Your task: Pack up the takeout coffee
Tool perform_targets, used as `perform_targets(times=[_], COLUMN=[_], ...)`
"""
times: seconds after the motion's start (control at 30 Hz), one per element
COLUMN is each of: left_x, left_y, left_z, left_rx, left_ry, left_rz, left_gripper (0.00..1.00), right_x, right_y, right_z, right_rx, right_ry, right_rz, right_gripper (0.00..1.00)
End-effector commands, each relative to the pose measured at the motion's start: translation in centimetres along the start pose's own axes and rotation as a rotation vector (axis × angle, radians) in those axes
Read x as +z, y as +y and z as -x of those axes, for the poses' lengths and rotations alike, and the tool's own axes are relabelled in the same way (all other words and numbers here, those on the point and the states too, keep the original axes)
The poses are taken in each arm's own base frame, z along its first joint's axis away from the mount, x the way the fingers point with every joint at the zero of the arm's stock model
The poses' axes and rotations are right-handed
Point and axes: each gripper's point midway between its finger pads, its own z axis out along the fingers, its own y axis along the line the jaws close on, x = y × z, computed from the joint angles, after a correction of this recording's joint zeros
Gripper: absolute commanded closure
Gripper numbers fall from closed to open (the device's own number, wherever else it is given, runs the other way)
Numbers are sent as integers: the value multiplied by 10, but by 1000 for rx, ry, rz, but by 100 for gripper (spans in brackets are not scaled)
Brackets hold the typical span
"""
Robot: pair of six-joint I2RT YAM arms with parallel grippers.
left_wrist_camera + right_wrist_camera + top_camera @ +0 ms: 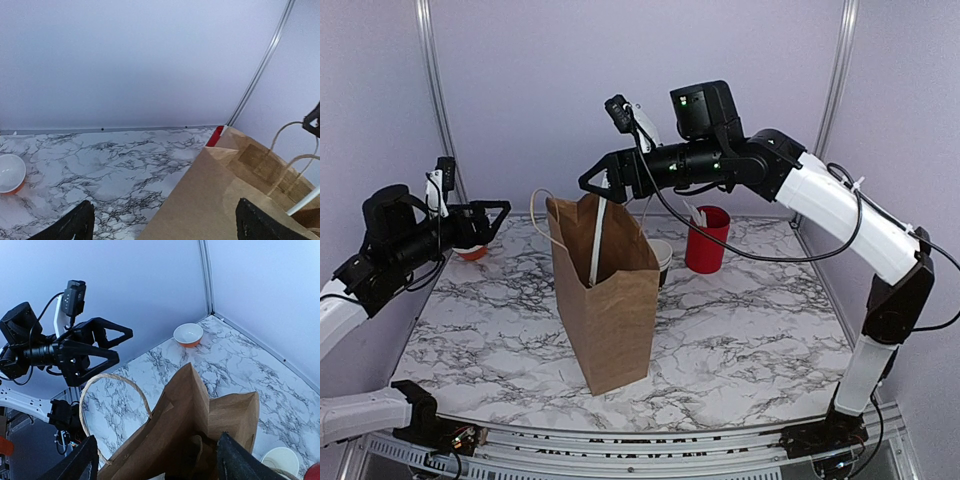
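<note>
Marbled tabletop (740, 330) carried a brown paper bag (610, 300), upright, mouth open. Left of the bag the left gripper (500, 222) hung with fingers spread, empty. Just above the bag's mouth the right gripper (588, 185) was spread too, holding nothing. The takeout coffee could not be made out; the bag's walls hid its inside. Behind the bag stood a white-rimmed cup (663, 256) and a red cup (707, 240)

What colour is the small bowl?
The bowl is orange outside, white inside; best in right wrist view.
</note>
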Motion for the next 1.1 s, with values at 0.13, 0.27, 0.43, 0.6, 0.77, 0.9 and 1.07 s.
perform_targets(times=[0.13, 0.27, 0.43, 0.6, 0.77, 0.9, 1.07], left_x=[-41, -56, -60, -52, -36, -29, -21], left_y=[-84, -123, -164, -186, -198, -209, -224], left_z=[47, 57, 55, 49, 37, 30, 22], left_rx=[129, 203, 274, 328, 370, 390, 412], left_ry=[-117, -148, -132, -122, -104, -116, -112], left_rz=[-379, -474, -544, -550, -514, -503, -514], left_gripper=[1, 1, 3, 8, 14, 16, 19], right_x=[-32, -35, -37, -38, -41, -45, -44], right_y=[22, 24, 24, 23, 24, 27, 29], right_z=[27, 31, 33, 34, 38, 43, 46], right_rx=[15, 23, 38, 55, 64, 72, 79], right_ry=[-50, -61, -70, -74, -95, -119, -130], right_rz=[153, 161, 158, 158, 157, 169, 185], right_gripper=[15, 14, 14, 14, 14, 14, 14])
